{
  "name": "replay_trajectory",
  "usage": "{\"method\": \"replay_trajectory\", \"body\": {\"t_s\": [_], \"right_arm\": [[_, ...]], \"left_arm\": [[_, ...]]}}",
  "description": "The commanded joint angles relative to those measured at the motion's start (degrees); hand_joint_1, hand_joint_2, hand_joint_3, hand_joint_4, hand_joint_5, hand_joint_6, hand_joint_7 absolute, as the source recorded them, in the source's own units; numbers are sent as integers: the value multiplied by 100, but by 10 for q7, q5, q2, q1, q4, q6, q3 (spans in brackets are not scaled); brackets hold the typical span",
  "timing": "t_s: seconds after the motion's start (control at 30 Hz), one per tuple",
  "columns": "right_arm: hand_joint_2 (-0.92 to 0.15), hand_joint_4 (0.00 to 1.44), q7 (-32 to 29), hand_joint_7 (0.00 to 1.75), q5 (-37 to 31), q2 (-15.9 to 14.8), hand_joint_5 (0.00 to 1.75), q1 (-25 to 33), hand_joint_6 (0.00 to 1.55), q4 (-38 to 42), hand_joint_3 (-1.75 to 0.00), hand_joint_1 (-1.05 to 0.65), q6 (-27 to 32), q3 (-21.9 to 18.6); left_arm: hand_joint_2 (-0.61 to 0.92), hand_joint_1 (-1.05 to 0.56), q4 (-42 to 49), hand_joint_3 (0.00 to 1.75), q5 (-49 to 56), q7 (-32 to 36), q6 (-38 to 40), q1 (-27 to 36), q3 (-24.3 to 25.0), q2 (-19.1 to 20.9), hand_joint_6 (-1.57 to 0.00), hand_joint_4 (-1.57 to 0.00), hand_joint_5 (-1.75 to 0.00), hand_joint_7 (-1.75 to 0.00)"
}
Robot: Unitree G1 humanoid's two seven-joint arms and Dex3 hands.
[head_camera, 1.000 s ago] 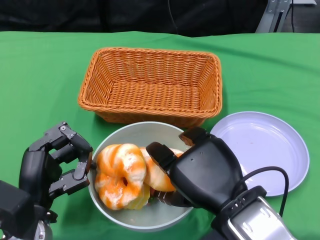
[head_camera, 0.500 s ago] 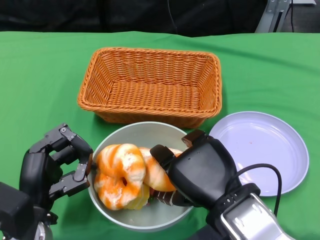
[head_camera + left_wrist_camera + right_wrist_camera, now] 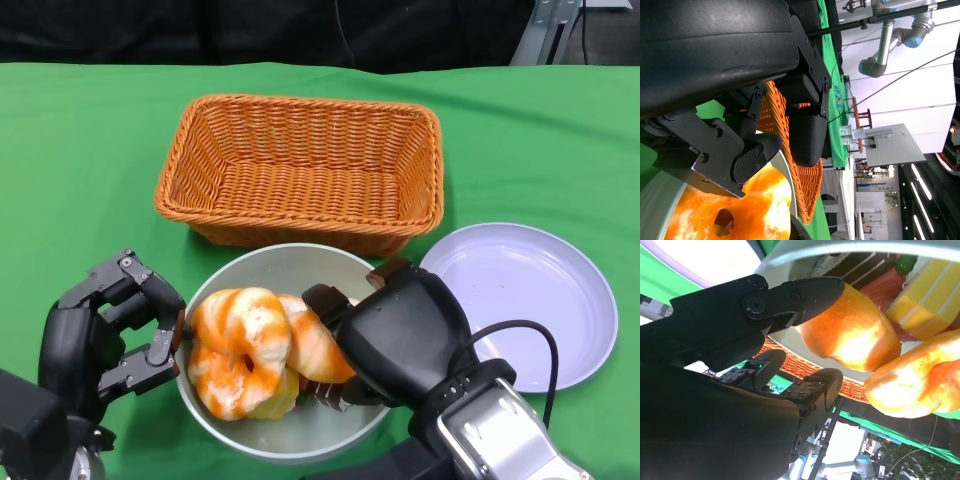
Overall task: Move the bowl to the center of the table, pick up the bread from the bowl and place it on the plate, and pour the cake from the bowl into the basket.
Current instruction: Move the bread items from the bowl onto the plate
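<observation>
The grey bowl (image 3: 290, 250) stands near the table's front edge, just in front of the basket (image 3: 300, 165). In it lie an orange ring-shaped bread (image 3: 235, 345), an oblong orange bread (image 3: 312, 345) and cake pieces (image 3: 275, 400) underneath. My right hand (image 3: 400, 335) reaches into the bowl from the right. In the right wrist view its thumb lies on the oblong bread (image 3: 850, 335) and its other fingers stand apart below it, with yellow cake (image 3: 930, 295) beside. My left hand (image 3: 105, 330) pinches the bowl's left rim; its fingertips are beside the ring bread (image 3: 740, 215).
The white plate (image 3: 530, 290) lies on the green cloth to the right of the bowl, partly behind my right forearm. The wicker basket holds nothing and nearly touches the bowl's far rim. Green cloth stretches to the left of the basket.
My right hand has barely moved. Bowl, basket, plate and left hand have stayed put.
</observation>
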Motion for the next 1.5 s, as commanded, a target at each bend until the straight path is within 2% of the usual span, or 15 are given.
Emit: {"method": "replay_trajectory", "body": {"t_s": [0.03, 0.4, 0.63, 0.87, 1.03, 1.2, 1.3, 1.37, 1.43, 1.5], "right_arm": [[-92, 64, -8, 1, 9, 4, 12, -8, 46, 12, -17, -90, 9, 1], [-92, 63, -43, 0, 23, 5, 10, -18, 45, 41, -16, -91, 10, 9], [-92, 63, -26, 0, 33, 8, 10, -26, 43, 61, -16, -89, 19, 17], [-92, 61, -19, 0, 56, 23, 8, -60, 41, 137, -15, -88, 41, 15], [-92, 66, -64, 1, 71, 29, 9, -84, 44, 204, -12, -90, 50, 19], [-92, 66, -84, 1, 94, 40, 9, -99, 43, 238, -11, -89, 55, 23], [-92, 70, -86, 2, 101, 39, 11, -103, 46, 242, -13, -82, 56, 28], [-92, 80, -106, 5, 114, 37, 17, -103, 56, 245, -10, -72, 47, 26], [-92, 86, -131, 5, 133, 33, 31, -105, 68, 249, -6, -61, 29, 23], [-92, 87, -162, 6, 154, 26, 67, -109, 85, 254, -4, -50, 3, 21]], "left_arm": [[56, 1, 5, 105, -5, -6, -6, 2, 2, 5, -79, -81, -161, -146], [58, -2, -3, 100, 4, 10, 1, 5, 1, -3, -81, -82, -162, -145], [60, 1, -9, 99, -2, -2, -3, 10, -4, -3, -80, -80, -163, -145], [56, 1, -2, 107, 9, 7, -30, 11, -6, -5, -79, -81, -162, -148], [54, 2, -5, 111, 12, 8, -28, 13, -8, -6, -80, -81, -162, -145], [54, 2, -4, 114, 7, 1, -34, 13, -9, -8, -81, -82, -164, -145], [53, 1, -2, 113, 18, 9, -37, 13, -9, -6, -81, -82, -164, -145], [53, 1, -1, 113, 16, 9, -34, 12, -7, -7, -81, -82, -163, -145], [54, 1, 2, 112, 12, 6, -34, 11, -6, -7, -81, -82, -162, -144], [54, 1, 6, 111, 12, 5, -34, 8, -6, -5, -81, -82, -162, -144]]}}
